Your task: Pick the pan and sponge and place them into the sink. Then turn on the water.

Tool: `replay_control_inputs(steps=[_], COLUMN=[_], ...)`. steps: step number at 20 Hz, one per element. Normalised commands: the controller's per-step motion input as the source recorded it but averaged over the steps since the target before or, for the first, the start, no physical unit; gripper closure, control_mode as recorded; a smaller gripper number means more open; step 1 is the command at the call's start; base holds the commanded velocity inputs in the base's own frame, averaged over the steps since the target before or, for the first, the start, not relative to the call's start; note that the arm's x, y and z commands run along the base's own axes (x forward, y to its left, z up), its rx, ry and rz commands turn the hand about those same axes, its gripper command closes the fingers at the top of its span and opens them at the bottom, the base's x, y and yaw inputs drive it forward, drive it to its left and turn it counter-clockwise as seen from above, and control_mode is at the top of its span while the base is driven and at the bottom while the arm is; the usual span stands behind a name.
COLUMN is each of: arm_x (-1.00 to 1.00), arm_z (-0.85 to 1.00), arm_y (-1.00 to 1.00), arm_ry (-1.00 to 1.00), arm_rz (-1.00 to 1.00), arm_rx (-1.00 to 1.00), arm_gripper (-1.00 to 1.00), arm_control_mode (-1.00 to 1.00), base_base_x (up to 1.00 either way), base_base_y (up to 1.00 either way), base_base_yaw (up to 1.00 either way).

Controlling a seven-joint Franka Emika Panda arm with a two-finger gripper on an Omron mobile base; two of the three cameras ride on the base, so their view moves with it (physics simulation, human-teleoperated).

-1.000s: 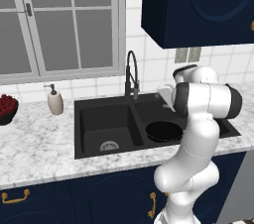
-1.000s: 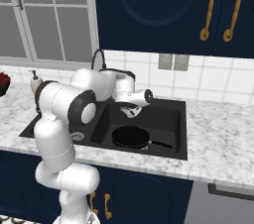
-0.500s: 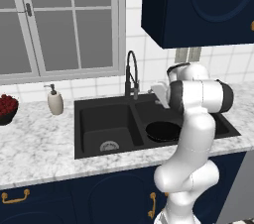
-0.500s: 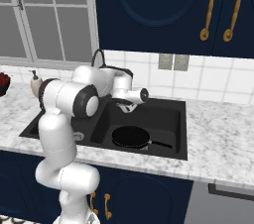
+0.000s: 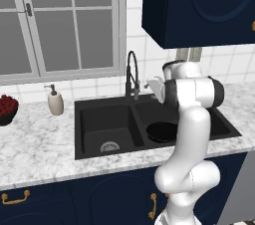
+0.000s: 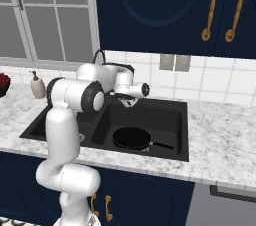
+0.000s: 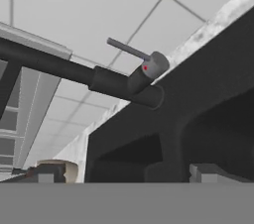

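- Fingers stand wide apart with nothing between them — their dark tips rise at the bottom edge of the hand view, pointed toward the faucet.
- Hand hangs at mid-frame in the right base view, above the back of the sink's right basin.
- Faucet stands at the centre of the left base view, behind the divider between the two basins; in the hand view its dark neck runs in from the left edge to its base at centre, a thin lever with a red dot sticking out just above.
- Pan lies flat in the right basin of the sink, just below centre in the right base view, handle pointing right.
- Sponge: I cannot make it out.
- Soap bottle stands on the counter left of the sink — a bowl of red fruit sits at the left edge.
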Motion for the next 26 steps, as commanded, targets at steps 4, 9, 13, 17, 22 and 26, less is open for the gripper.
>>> replay_control_inputs(steps=[4,9,13,17,22,26], arm_x=[0.41,0.50,0.45,0.37,0.30,0.31], arm_z=[-0.03,-0.07,-0.20,-0.30,-0.27,-0.21], arm_y=[0.17,0.05,0.00,0.03,0.10,0.05], arm_ry=[-0.01,0.00,0.00,0.00,0.00,0.00], arm_rz=[0.00,0.00,0.00,0.00,0.00,0.00], arm_rx=[0.00,0.00,0.00,0.00,0.01,0.02], arm_gripper=[-1.00,-1.00,-1.00,-1.00,-1.00,-1.00], arm_control_mode=[-1.00,-1.00,-1.00,-1.00,-1.00,-1.00], base_base_x=[0.00,0.00,0.00,0.00,0.00,0.00], base_base_y=[0.00,0.00,0.00,0.00,0.00,0.00], base_base_yaw=[0.00,0.00,0.00,0.00,0.00,0.00])
